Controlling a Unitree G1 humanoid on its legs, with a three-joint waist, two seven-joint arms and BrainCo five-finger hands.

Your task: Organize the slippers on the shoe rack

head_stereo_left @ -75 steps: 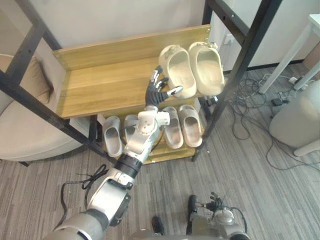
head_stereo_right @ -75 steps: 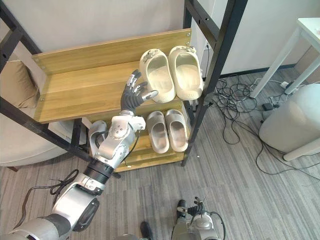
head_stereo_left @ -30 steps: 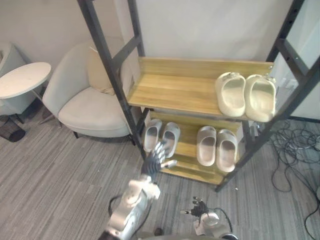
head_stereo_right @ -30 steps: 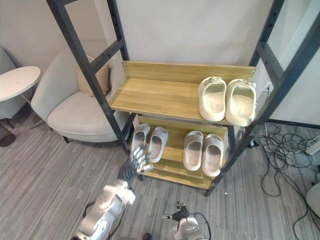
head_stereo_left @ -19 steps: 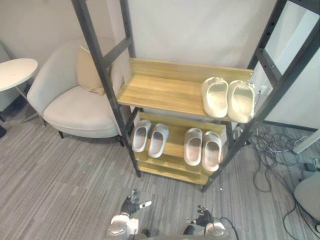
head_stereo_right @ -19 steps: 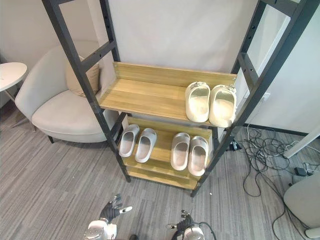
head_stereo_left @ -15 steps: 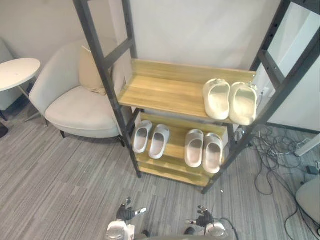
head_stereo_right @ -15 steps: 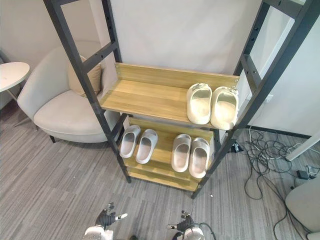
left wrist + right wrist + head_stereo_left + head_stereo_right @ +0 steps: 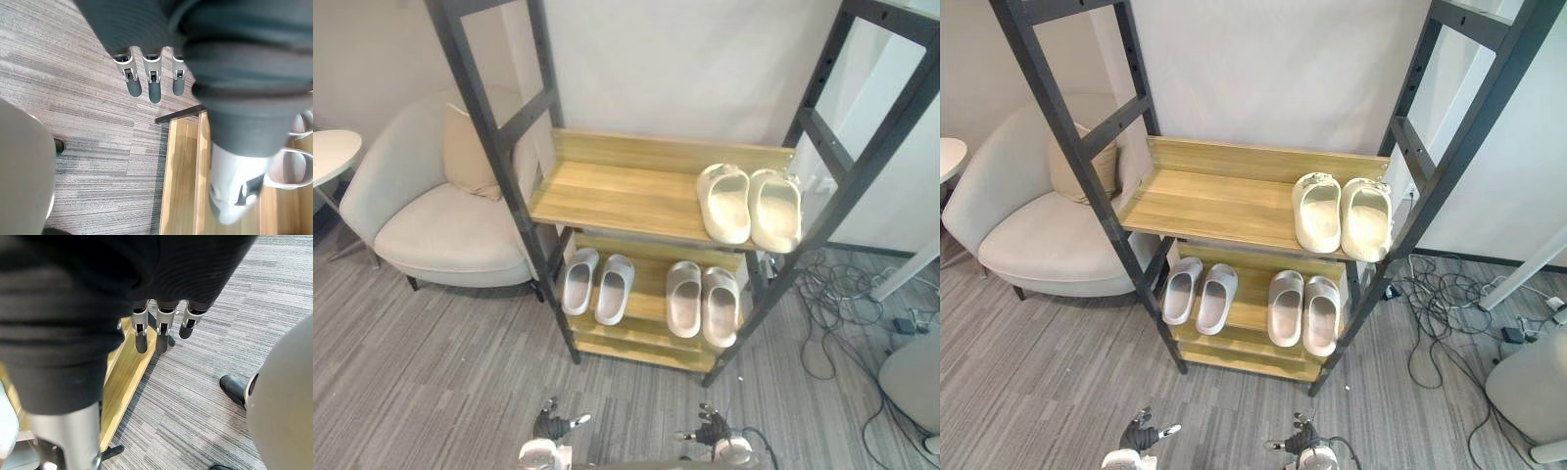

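A pair of cream slippers [image 9: 749, 204] lies side by side at the right end of the shoe rack's upper wooden shelf [image 9: 617, 191]. On the lower shelf [image 9: 641, 323] lie two pairs of grey slippers, one at the left [image 9: 597, 286] and one at the right [image 9: 703, 299]. My left hand [image 9: 553, 426] and right hand [image 9: 710, 431] hang low near the floor, well in front of the rack, both holding nothing. Straight fingers [image 9: 154, 88] show in the left wrist view, and the right wrist view shows straight fingers [image 9: 162, 340] too.
The rack's black metal posts [image 9: 494, 157] rise on both sides. A pale armchair [image 9: 431, 225] with a cushion stands left of it, beside a round white table [image 9: 325, 157]. Cables [image 9: 842, 313] trail over the grey floor at the right, near a white rounded object [image 9: 913, 377].
My left hand has come away from the cream slippers on the upper shelf and dropped to floor level. The camera has pulled back and now takes in more of the rack.
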